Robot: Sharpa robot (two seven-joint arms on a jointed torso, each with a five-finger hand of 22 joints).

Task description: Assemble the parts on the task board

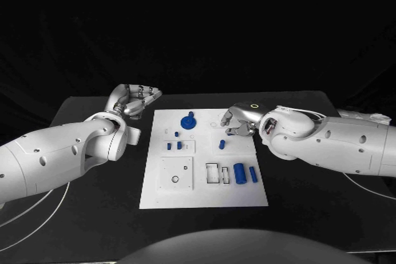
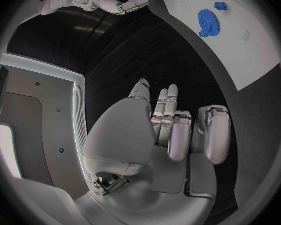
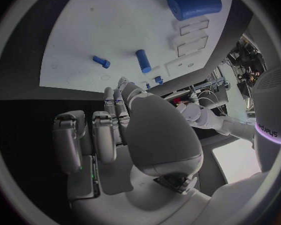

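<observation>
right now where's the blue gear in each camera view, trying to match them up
Head view: the blue gear lies at the far end of the task board, between the two hands.
Left wrist view: the gear lies on the board's white surface, beyond the left hand.
Right wrist view: I cannot make it out.
Shared landmark: the task board's white plate, seen in all three.

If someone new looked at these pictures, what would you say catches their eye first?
Most striking is the white task board in the middle of the black table, dotted with blue parts: a blue gear near its far edge and a thick blue cylinder toward its right side. Next come the silver hands: the left hand raised beside the board's far left corner, the right hand over its far right edge, neither holding anything.
</observation>
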